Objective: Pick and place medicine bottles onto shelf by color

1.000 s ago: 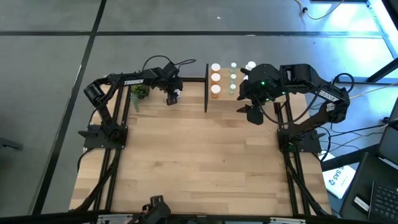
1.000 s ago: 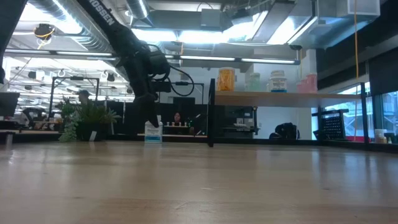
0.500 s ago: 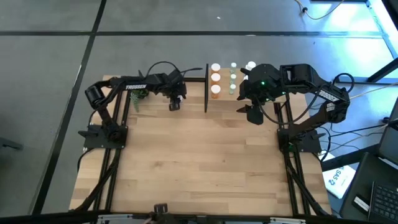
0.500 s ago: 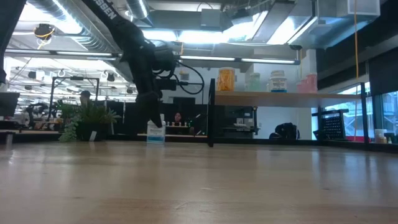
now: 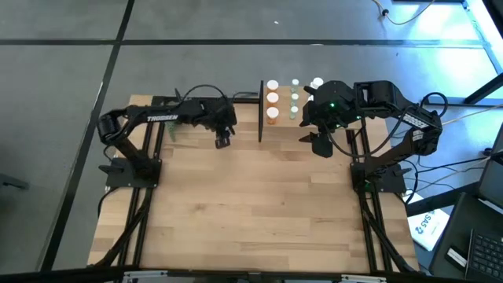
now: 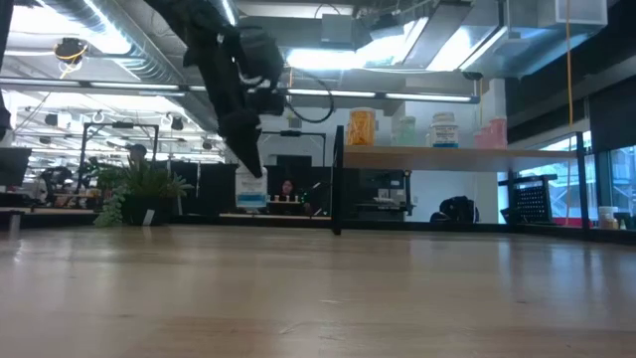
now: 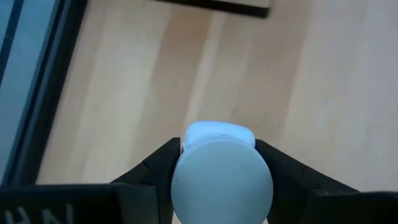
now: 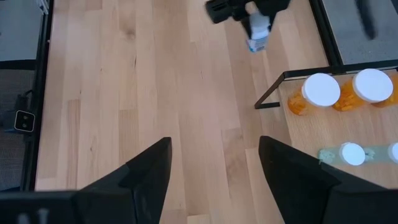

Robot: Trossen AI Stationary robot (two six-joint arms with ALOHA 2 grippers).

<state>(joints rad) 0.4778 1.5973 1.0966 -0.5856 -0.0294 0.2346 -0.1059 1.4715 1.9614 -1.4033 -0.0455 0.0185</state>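
Note:
My left gripper (image 5: 223,140) is shut on a white medicine bottle (image 6: 250,189) with a pale blue label, held above the table just left of the shelf (image 5: 305,118). The shelf is a light-wood board on a black frame at the far middle. On it stand orange bottles (image 5: 272,98), green ones (image 5: 295,97) and a white one (image 5: 317,82), all with white caps; the low view also shows a pinkish one (image 6: 492,132). My right gripper (image 5: 318,141) hangs open and holds nothing, high over the shelf's near right corner. My left gripper pinches the white bottle's upper part, by its white cap (image 7: 222,180), between its two fingers (image 7: 160,167), one on each side. The fingers slant down from the table's far left. The bottle hangs roughly upright below them, its base (image 6: 250,204) clear of the table.
A small green plant (image 6: 139,194) stands at the table's far left, beyond the left arm. The shelf's black end post (image 6: 338,179) rises just right of the held bottle. Bare wood tabletop (image 5: 251,204) fills the middle and near part.
My left gripper has risen and swung a little toward the table's near edge and the shelf, still shut on the white bottle. The bottle, low by the table before, now hangs lifted clear and upright.

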